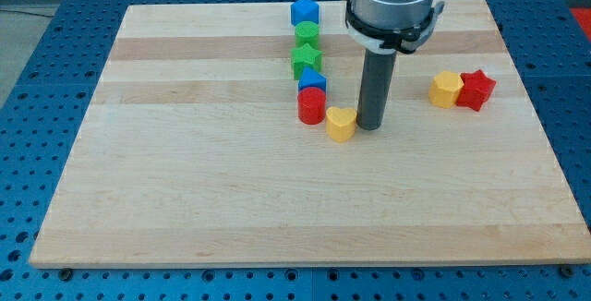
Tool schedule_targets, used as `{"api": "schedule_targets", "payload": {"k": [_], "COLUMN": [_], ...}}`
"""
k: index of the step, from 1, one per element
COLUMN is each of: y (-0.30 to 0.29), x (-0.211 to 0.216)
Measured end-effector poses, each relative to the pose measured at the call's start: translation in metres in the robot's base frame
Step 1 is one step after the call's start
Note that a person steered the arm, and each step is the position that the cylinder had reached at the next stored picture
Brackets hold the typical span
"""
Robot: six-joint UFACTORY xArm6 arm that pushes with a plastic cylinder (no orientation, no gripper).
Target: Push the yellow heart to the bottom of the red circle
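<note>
The yellow heart (pixel 341 123) lies near the board's middle, just right of and slightly below the red circle (pixel 312 106). The two look close or touching. My tip (pixel 370 126) rests on the board right beside the heart's right side, touching or nearly touching it. The dark rod rises from there to the grey arm body at the view's top.
A column of blocks runs up from the red circle: a blue block (pixel 312 81), a green star (pixel 306 58), a green block (pixel 307 33) and a blue pentagon (pixel 304 11). At the right sit a yellow block (pixel 446 90) and a red star (pixel 476 90). The wooden board (pixel 185 172) lies on a blue perforated table.
</note>
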State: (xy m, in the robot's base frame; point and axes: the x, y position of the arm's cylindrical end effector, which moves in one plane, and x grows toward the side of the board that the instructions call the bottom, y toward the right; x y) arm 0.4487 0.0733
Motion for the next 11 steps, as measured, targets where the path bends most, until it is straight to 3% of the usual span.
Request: {"api": "schedule_targets", "payload": {"k": [3,11], "y": [-0.027,-0.03], "x": [0.0,0.0]}}
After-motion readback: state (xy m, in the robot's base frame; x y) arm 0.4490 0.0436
